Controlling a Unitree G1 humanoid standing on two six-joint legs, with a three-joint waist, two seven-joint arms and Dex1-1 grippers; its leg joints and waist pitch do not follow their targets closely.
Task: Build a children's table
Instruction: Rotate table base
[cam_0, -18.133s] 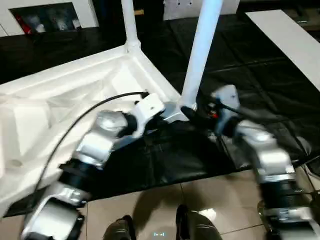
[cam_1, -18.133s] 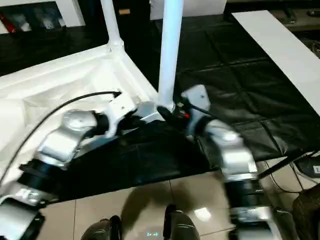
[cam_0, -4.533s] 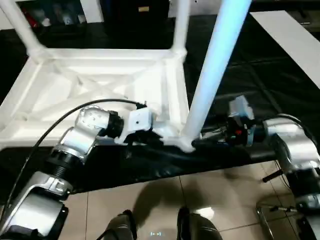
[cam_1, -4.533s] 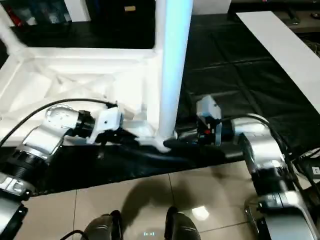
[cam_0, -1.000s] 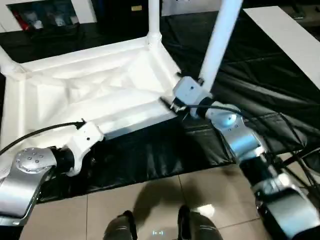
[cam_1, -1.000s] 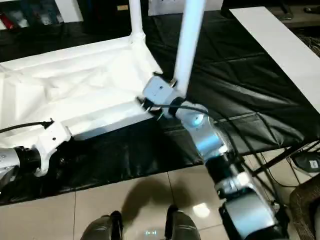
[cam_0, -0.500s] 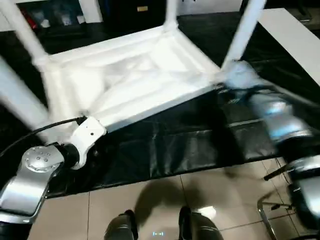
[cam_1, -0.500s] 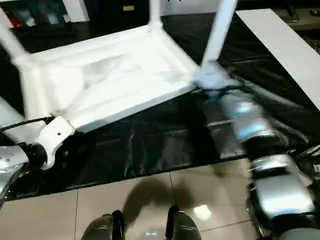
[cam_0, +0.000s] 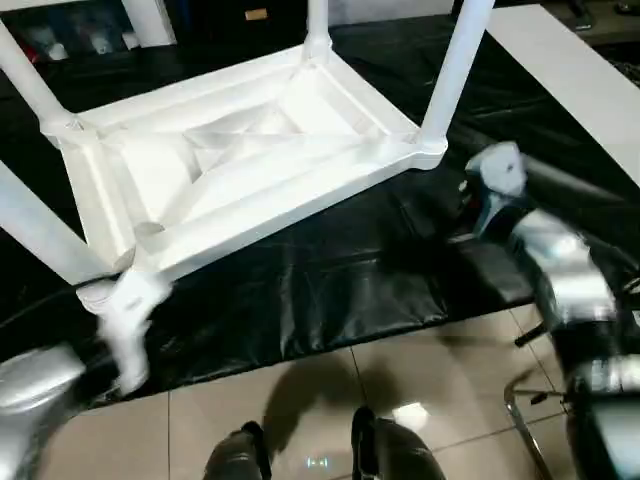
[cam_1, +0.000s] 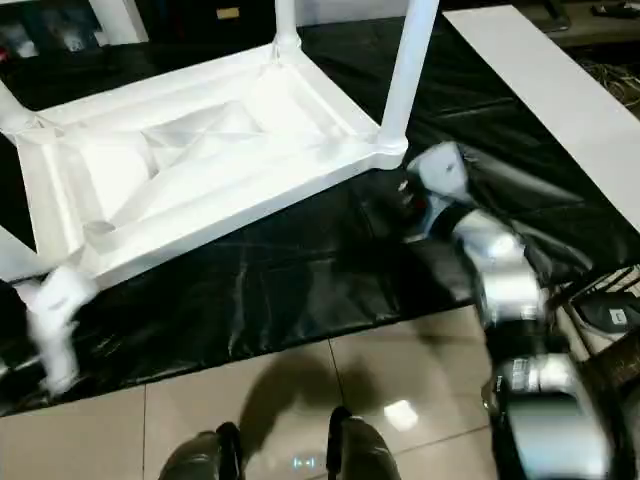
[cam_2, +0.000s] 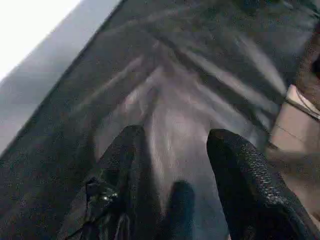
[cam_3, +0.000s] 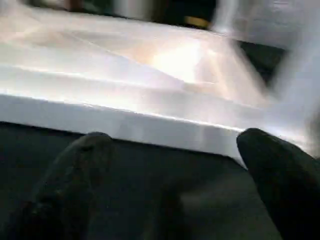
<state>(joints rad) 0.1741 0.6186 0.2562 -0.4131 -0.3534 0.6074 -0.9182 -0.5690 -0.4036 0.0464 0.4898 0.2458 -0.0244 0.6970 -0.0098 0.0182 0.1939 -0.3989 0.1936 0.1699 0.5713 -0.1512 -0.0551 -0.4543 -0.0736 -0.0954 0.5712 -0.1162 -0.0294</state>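
Observation:
The children's table (cam_0: 250, 150) lies upside down on the black-covered work table, ribbed underside up. White legs stand in its corner sockets, one at the near right corner (cam_0: 455, 70) and one at the near left (cam_0: 40, 235). My right gripper (cam_3: 175, 140) is open, its black fingers (cam_3: 270, 165) wide apart and facing the tabletop's white rim (cam_3: 125, 125). It hovers just right of the near right corner (cam_0: 470, 205). My left gripper (cam_2: 177, 135) is open over the black cover, nothing between its fingers. Its white wrist piece (cam_0: 125, 320) is below the near left corner.
The black cover (cam_0: 330, 280) ends at a front edge, with tiled floor (cam_0: 300, 400) and my feet (cam_0: 310, 455) below it. A long white board (cam_0: 570, 70) lies at the far right. Cables (cam_1: 610, 310) hang off the right side.
My right gripper has come away from the near right corner and now sits a little to its right. My left arm has moved toward the front left edge. The camera has shifted.

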